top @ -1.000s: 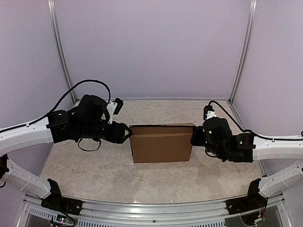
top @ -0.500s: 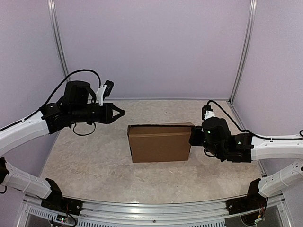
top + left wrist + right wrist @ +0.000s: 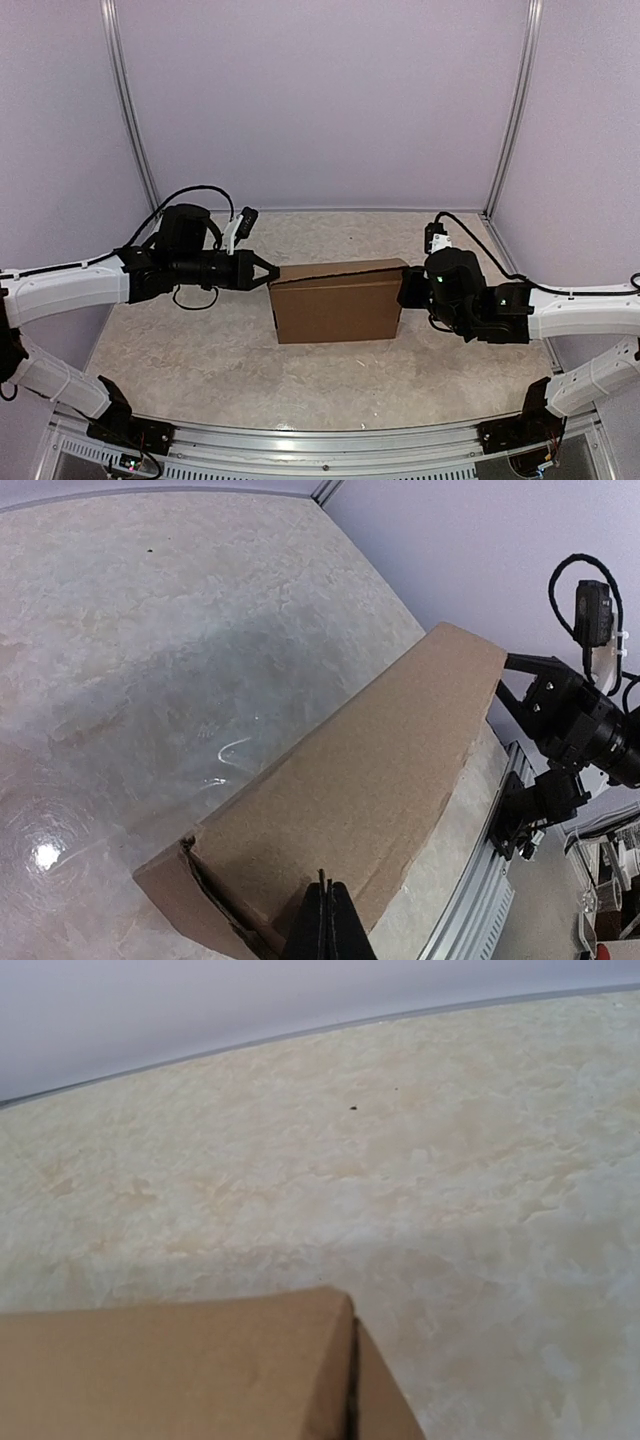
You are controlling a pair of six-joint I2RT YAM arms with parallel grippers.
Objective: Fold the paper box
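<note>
From above, the paper box (image 3: 338,300) lies in the middle of the table (image 3: 190,350), long side across, between my two arms. My left gripper (image 3: 268,277) points at its left end, tip touching the top edge there. The overhead view cannot separate the fingers. My left wrist camera can: they are pressed flat together, only a hairline between them, over the box's near end. That view also shows a dark gap at the near corner, where the lid stands slightly off the end wall. My right gripper (image 3: 404,288) sits against the box's right end, closed. Its own camera shows no fingers, only a corner of the box and bare table, so I cannot tell whether it nips cardboard.
</note>
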